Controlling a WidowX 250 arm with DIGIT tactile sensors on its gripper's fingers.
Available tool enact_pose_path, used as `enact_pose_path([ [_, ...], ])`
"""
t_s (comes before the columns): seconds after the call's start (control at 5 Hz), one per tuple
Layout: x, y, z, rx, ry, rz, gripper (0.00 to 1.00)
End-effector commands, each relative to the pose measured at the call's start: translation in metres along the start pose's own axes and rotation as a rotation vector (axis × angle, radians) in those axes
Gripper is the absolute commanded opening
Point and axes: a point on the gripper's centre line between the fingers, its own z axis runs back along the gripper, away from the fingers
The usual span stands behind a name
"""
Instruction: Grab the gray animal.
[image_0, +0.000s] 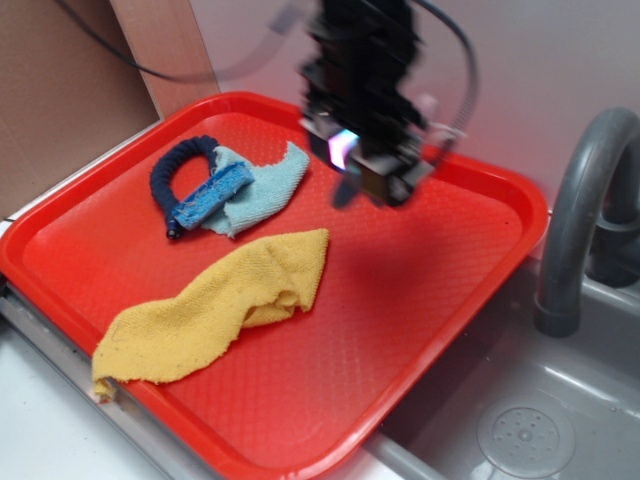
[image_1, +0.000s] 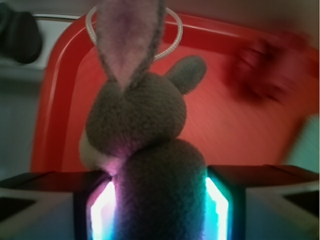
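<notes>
In the wrist view the gray animal, a plush rabbit with 1 long ear lined in pale pink pointing to the top of the frame and a shorter rounded gray ear to its right, fills the centre. Its body sits between the 2 glowing pads of the gripper, which press against it on both sides, so the fingers are clamped on the toy. A white patch of muzzle shows at the left of its head. Behind it lies the red tray, and a blurred red knobbly toy sits in the upper right.

In the exterior view the gripper hangs blurred over the upper middle of the red tray; the rabbit cannot be made out there. On the tray's upper left a dark blue rope ring lies touching a light blue cloth. A yellow towel stretches crumpled from the centre to the lower left. A gray faucet rises at the right edge over a gray sink.
</notes>
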Motion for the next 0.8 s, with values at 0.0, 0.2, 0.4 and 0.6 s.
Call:
enact_pose_path([
  [0.0,-0.04,0.074,0.113,0.001,-0.211,0.17,0.0],
  [0.2,-0.064,0.095,0.145,0.06,-0.269,0.263,0.0],
  [0.4,-0.08,0.106,0.156,0.097,-0.292,0.361,0.0],
  [0.6,-0.085,0.114,0.154,0.074,-0.23,0.367,0.0],
])
